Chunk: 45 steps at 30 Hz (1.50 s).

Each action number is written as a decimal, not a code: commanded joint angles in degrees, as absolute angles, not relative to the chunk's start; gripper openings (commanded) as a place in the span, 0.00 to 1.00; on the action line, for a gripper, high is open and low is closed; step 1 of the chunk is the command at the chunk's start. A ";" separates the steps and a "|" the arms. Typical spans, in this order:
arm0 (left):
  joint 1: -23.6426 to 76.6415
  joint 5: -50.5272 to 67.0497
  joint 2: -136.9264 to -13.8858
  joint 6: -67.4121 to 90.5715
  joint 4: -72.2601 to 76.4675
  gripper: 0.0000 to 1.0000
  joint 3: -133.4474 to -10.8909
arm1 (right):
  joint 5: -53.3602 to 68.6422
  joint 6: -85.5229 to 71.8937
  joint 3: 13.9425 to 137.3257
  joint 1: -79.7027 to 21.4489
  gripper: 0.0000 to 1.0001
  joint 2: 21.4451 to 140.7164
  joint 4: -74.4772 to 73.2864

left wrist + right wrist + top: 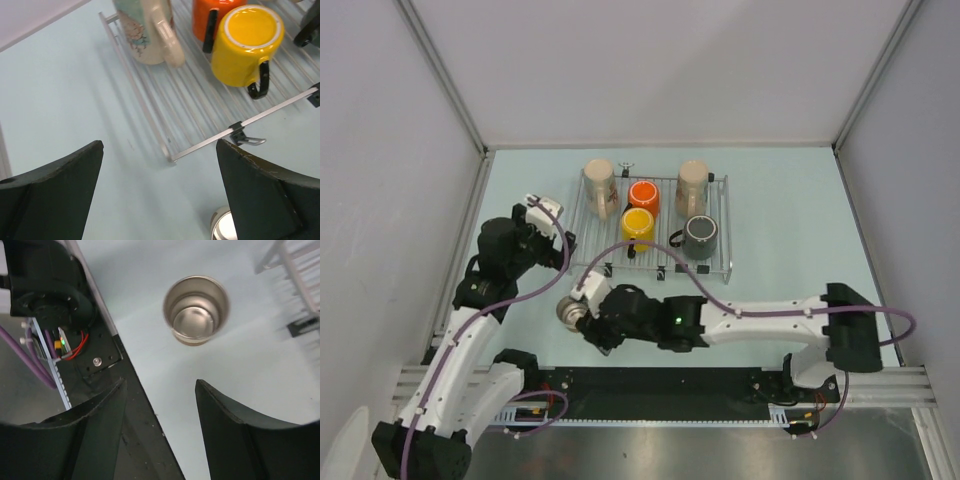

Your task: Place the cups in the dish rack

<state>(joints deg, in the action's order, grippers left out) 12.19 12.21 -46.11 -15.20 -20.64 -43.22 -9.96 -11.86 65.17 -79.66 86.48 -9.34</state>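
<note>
The dish rack (pixel 620 255) holds two beige cups (pixel 600 188) (pixel 692 185), an orange-red cup (pixel 644 195), a yellow cup (pixel 638 223) and a dark grey cup (pixel 701 237). The small steel cup (pixel 567 312) stands upright on the table, in front of the rack's near left corner. My right gripper (pixel 588 325) is open and empty just beside it. In the right wrist view the steel cup (pixel 196 310) lies ahead of the fingertips (pixel 112 395), not between them. My left gripper (pixel 558 240) is open and empty, left of the rack. Its view shows the rack corner (pixel 200 145), the yellow cup (pixel 247 45) and the steel cup's rim (pixel 222 227).
White walls enclose the table on three sides. The black base rail (pixel 650 385) runs along the near edge and shows close to the right fingers in the right wrist view (pixel 100 355). The rack's near left part (pixel 165 100) is bare wire.
</note>
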 commanded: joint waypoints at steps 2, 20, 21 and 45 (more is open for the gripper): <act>6.00 12.92 -42.72 -15.12 -19.87 1.00 -39.30 | -11.96 -6.16 77.06 -82.44 0.61 98.40 -16.08; -8.79 22.85 -43.16 -14.06 -18.02 1.00 -36.30 | -4.93 -3.43 99.40 -77.96 0.56 119.26 -22.32; -9.14 23.29 -43.24 -14.06 -18.02 1.00 -36.39 | -4.66 -3.69 99.14 -77.52 0.56 119.53 -22.24; -11.69 57.53 -53.51 -11.16 -29.18 1.00 -52.80 | 8.40 -14.23 65.60 -63.91 0.00 85.31 -2.50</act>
